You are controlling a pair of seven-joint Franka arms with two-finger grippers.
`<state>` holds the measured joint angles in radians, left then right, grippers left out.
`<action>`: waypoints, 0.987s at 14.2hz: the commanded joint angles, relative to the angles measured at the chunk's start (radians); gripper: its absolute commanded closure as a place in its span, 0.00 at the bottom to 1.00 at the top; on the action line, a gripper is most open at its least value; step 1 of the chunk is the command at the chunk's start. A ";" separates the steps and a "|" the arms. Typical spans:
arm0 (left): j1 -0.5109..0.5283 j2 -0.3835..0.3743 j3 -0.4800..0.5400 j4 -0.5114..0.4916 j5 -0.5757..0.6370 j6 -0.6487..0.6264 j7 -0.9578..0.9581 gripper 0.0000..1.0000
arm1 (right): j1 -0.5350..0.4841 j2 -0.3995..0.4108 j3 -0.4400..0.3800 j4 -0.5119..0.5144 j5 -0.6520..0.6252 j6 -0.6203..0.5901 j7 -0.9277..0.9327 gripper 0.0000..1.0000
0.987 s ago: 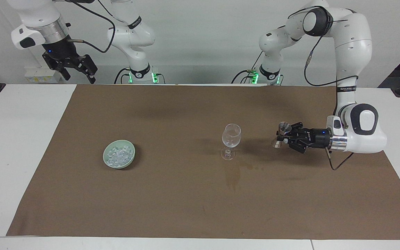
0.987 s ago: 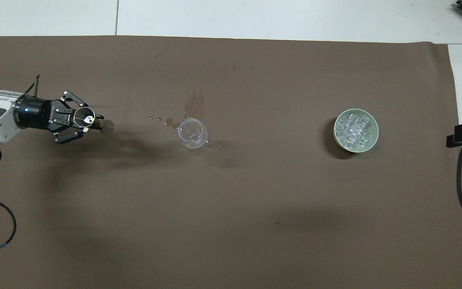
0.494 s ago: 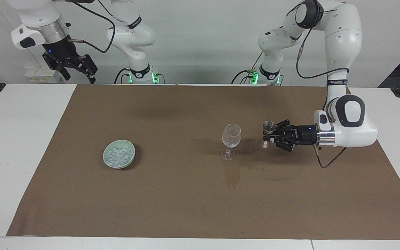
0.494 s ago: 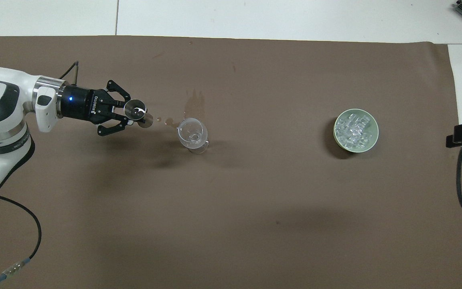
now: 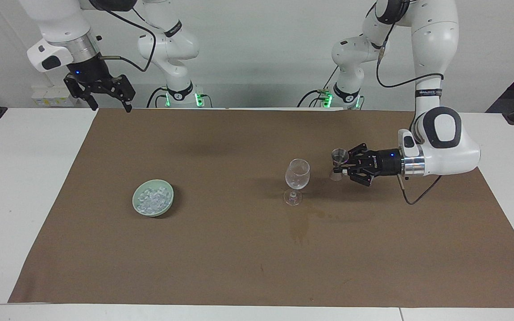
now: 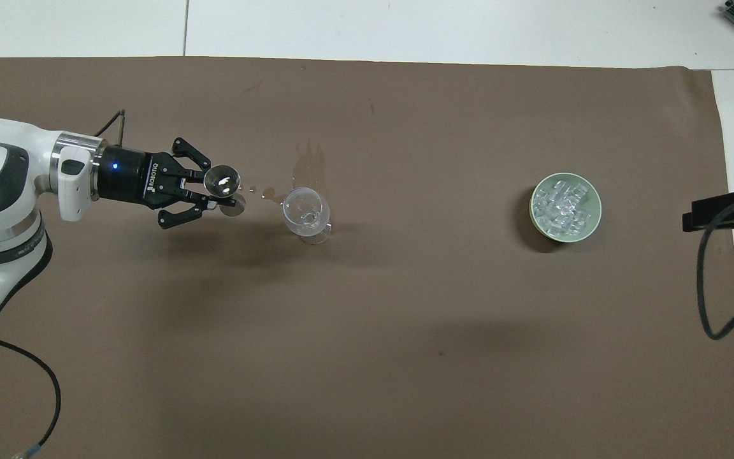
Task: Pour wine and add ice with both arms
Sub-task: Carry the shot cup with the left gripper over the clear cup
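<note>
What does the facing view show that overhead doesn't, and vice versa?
Facing only: both arm bases, and the whole right gripper, open, raised above the table edge at the right arm's end, starting to move in.

Overhead only: the view down into the jigger's cup, and small drops on the mat between it and the glass.

Both: left gripper shut on the jigger, held upright beside the glass; bowl of ice; stain on the mat.

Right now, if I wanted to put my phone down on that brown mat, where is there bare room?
The widest bare patch lies between the wine glass and the green bowl of ice. The mat's whole strip farthest from the robots is bare too. It is crowded beside the glass toward the left arm's end, where the left gripper holds a small metal cup, with wet stains close by.
</note>
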<state>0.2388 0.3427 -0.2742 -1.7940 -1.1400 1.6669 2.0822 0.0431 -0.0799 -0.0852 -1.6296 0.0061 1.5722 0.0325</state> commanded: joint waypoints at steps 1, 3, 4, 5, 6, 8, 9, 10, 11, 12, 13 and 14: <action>-0.039 -0.070 0.021 -0.065 -0.023 0.065 -0.014 1.00 | -0.012 -0.024 0.005 -0.091 0.021 0.093 -0.036 0.00; -0.062 -0.089 0.023 -0.073 -0.023 0.114 -0.037 1.00 | -0.011 -0.018 0.007 -0.102 0.021 0.121 -0.037 0.00; -0.072 -0.106 0.023 -0.083 -0.021 0.126 -0.068 1.00 | -0.009 -0.011 0.007 -0.107 0.021 0.124 -0.046 0.00; -0.087 -0.116 0.024 -0.088 -0.020 0.143 -0.085 1.00 | -0.011 -0.002 0.007 -0.111 0.021 0.134 -0.069 0.00; -0.096 -0.125 0.024 -0.088 -0.017 0.163 -0.086 1.00 | -0.011 0.003 0.007 -0.130 0.021 0.156 -0.084 0.00; -0.121 -0.134 0.026 -0.088 -0.012 0.203 -0.109 1.00 | -0.009 0.005 0.007 -0.203 0.021 0.247 -0.112 0.00; -0.127 -0.136 0.026 -0.088 0.006 0.217 -0.122 1.00 | -0.005 0.006 0.007 -0.223 0.021 0.287 -0.112 0.00; -0.134 -0.136 0.026 -0.088 0.020 0.224 -0.128 1.00 | -0.002 0.017 0.008 -0.228 0.021 0.301 -0.114 0.00; -0.136 -0.136 0.026 -0.087 0.031 0.226 -0.128 1.00 | -0.002 0.028 0.013 -0.228 0.021 0.304 -0.117 0.00; -0.136 -0.136 0.026 -0.085 0.043 0.228 -0.128 1.00 | -0.002 0.038 0.013 -0.226 0.021 0.305 -0.118 0.00; -0.136 -0.136 0.026 -0.084 0.052 0.228 -0.128 1.00 | -0.002 0.040 0.015 -0.223 0.021 0.308 -0.118 0.00; -0.136 -0.137 0.027 -0.084 0.063 0.228 -0.128 1.00 | -0.002 0.041 0.015 -0.222 0.021 0.305 -0.120 0.00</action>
<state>0.1225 0.2447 -0.2694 -1.8436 -1.0990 1.8722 1.9655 0.0467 -0.0331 -0.0727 -1.8437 0.0061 1.8645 -0.0529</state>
